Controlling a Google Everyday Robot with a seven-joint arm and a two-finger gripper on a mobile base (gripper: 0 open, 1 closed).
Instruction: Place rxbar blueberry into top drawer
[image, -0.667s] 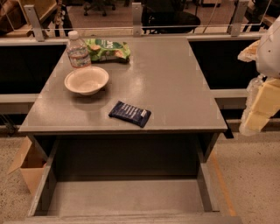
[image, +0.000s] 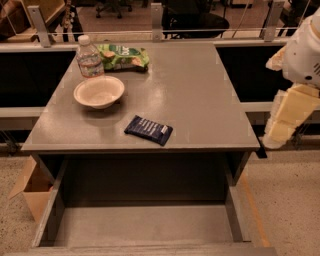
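Observation:
The rxbar blueberry (image: 148, 130), a flat dark navy bar with white lettering, lies on the grey desk top (image: 200, 100) near its front edge, slightly left of centre. The top drawer (image: 142, 225) is pulled out below the desk front, and its grey tray shows nothing inside. My gripper (image: 281, 131) hangs at the right edge of the view, off the desk's right side and level with the desk's front edge. It is well to the right of the bar and apart from it. It holds nothing that I can see.
A white bowl (image: 99, 91) stands on the desk's left side. A water bottle (image: 88, 57) and a green snack bag (image: 123, 56) are behind it. A cardboard box (image: 31, 192) sits on the floor left of the drawer. A rail and chairs are behind the desk.

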